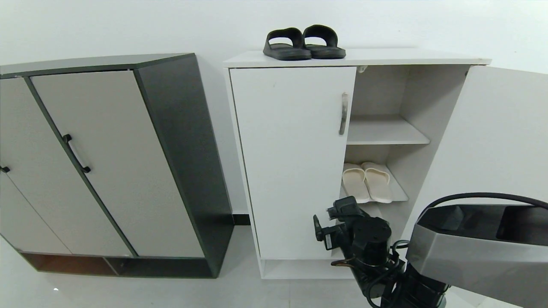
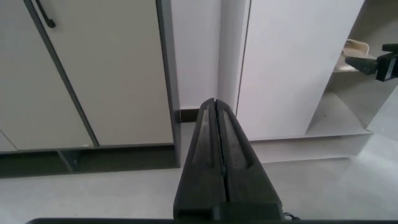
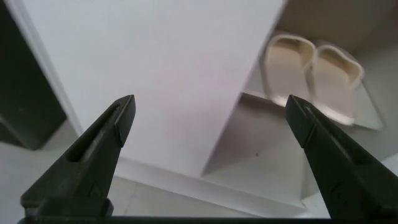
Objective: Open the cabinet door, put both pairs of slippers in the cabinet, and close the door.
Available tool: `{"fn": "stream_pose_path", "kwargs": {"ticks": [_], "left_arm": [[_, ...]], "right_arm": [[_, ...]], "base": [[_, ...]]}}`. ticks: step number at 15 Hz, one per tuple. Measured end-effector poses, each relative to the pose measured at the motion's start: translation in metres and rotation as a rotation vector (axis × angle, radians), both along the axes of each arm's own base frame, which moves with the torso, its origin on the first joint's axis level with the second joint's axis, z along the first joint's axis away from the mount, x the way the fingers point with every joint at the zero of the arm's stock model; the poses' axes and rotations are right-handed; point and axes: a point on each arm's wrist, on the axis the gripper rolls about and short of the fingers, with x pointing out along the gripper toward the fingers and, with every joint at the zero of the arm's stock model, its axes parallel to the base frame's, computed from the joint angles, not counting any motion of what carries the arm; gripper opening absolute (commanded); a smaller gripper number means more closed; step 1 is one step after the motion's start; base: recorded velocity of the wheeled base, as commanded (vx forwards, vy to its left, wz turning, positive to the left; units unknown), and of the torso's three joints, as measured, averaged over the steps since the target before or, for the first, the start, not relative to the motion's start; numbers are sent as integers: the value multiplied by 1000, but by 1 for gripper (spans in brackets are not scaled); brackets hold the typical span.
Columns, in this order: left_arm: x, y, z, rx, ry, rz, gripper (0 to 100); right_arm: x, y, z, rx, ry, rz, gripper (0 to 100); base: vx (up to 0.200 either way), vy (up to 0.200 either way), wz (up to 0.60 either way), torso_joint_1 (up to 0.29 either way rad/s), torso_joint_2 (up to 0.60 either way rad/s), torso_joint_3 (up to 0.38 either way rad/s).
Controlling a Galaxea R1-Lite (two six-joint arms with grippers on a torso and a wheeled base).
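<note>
In the head view a tall white two-door cabinet [image 1: 355,56] fills the middle and right of the frame. Its right door [image 1: 496,137] is swung wide open toward the right edge. Its left door [image 1: 295,162], with a slim metal bar handle [image 1: 343,113], is closed. A pair of black slide slippers [image 1: 305,42] sits side by side on the cabinet's top, at the upper centre. A pair of cream slide slippers [image 1: 367,182] lies inside the open half on the lower shelf [image 1: 401,194], beneath a higher shelf [image 1: 385,130]. At the left of the frame stands a dark grey cabinet with pale doors [image 1: 107,162], both shut.

The right gripper [image 3: 208,106] hangs low in front of the white cabinet, at the lower centre of the head view, near the free edge of the left door and below the cream pair. Its jaws are hard to read from the head view. The right wrist view shows them: the two dark fingers [image 3: 93,149] are spread wide with nothing between them, and the closed door and the cream slippers lie beyond. The left wrist view adds the left gripper [image 2: 216,104], its jaws pressed together on nothing, low over the pale floor [image 2: 124,193] and facing the gap between the two cabinets. Farther off, that view catches the right gripper beside the cream slippers' shelf
</note>
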Motion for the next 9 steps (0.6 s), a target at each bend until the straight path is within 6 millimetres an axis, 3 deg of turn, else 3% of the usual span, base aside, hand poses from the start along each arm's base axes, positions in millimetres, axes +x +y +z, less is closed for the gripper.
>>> {"fn": "stream_pose_path", "kwargs": {"ticks": [9], "left_arm": [[0, 0, 0, 0, 0, 0, 0]], "right_arm": [[1, 0, 1, 14, -8, 37, 100]], "base": [[0, 0, 0, 0, 0, 0]]}}
